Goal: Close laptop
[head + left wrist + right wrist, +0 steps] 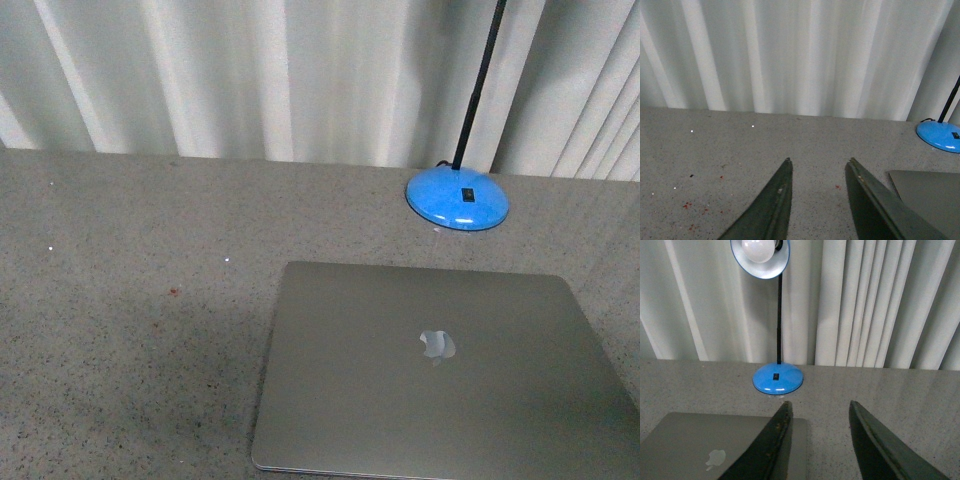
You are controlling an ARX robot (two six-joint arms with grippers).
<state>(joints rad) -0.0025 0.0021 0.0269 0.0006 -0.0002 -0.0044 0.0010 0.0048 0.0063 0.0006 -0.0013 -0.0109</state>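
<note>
I see the laptop (430,375) lid shut flat on the table (130,300); left gripper (818,165) and right gripper (818,407) jaws both spread, empty.

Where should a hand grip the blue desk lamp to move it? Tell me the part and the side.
Grip the thin black upright stem of the blue desk lamp from the side. The glossy domed blue base is wide and low, offering no edge to pinch. Come from the right, clear of the closed silver-grey laptop in front.

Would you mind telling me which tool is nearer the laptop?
Right. The right tool hangs over the laptop's far corner; the left tool is beside it, over bare table.
</note>
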